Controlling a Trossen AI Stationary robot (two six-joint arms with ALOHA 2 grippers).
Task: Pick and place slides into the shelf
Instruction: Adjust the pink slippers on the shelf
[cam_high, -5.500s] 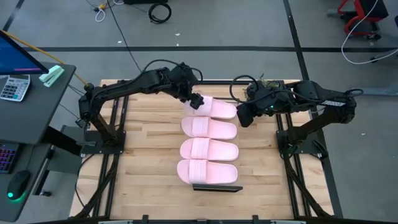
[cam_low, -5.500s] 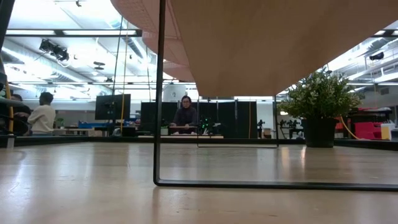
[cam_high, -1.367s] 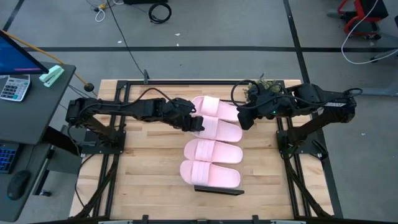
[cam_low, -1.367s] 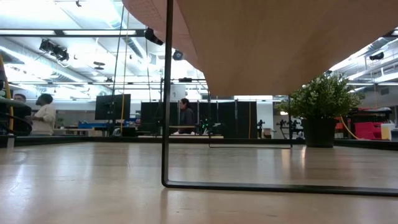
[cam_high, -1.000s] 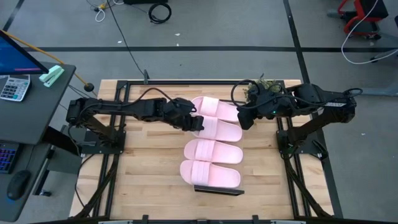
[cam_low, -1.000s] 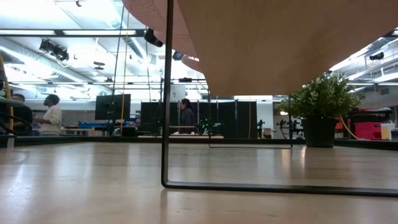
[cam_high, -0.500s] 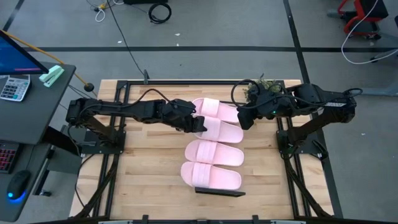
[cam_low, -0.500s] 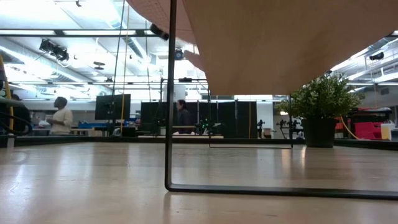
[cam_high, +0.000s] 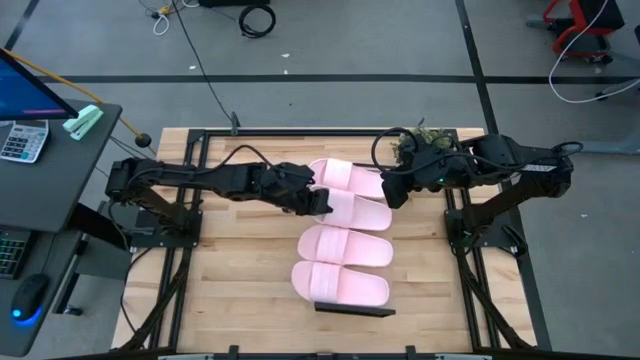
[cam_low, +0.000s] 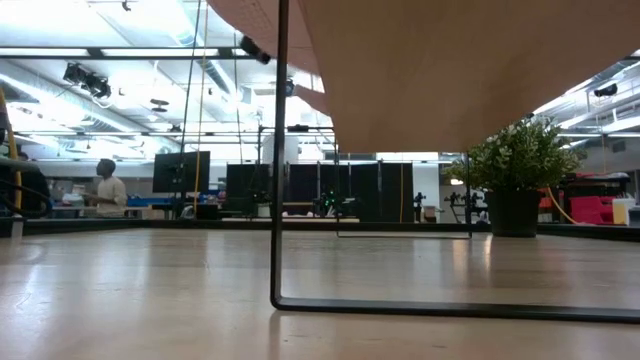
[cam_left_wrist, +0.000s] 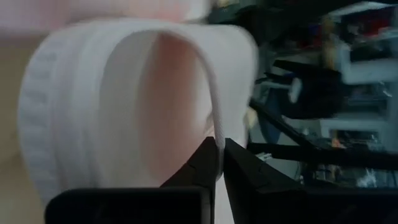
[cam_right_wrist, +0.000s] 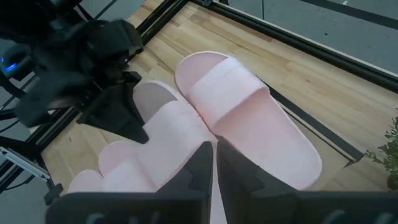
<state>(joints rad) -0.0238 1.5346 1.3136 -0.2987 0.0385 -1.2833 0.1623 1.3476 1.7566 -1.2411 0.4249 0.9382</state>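
Note:
Several pale pink slides lie in a row along the shelf. Of the shelf, the high view shows only the black end bars (cam_high: 355, 310). The low view shows the pale panel's underside (cam_low: 450, 70) and a black leg (cam_low: 278, 150). My left gripper (cam_high: 318, 203) is shut on the second slide from the far end (cam_high: 352, 210), at its left end. That slide fills much of the left wrist view (cam_left_wrist: 118, 93). My right gripper (cam_high: 393, 190) hangs shut above the right ends of the two far slides (cam_right_wrist: 249, 106), with nothing between its fingers (cam_right_wrist: 214, 165). My left gripper pinches the thin edge of the slide's strap (cam_left_wrist: 216, 121) between its two fingers, one inside the strap's arch and one outside. It comes from the table's left, slanting down. The slide stays in the row; whether its left end is raised, I cannot tell.
A potted plant (cam_high: 425, 135) stands at the table's far right, behind the right arm. Black frame rails run along both table sides (cam_high: 190, 215). A desk with a calculator (cam_high: 22, 140) stands beyond the left edge. A person (cam_low: 105, 185) moves in the room behind.
The shelf with its slides has shifted a little: its black leg stands farther right in the low view, and its near end bar has crept toward the table's near edge. My left gripper has closed on the strap.

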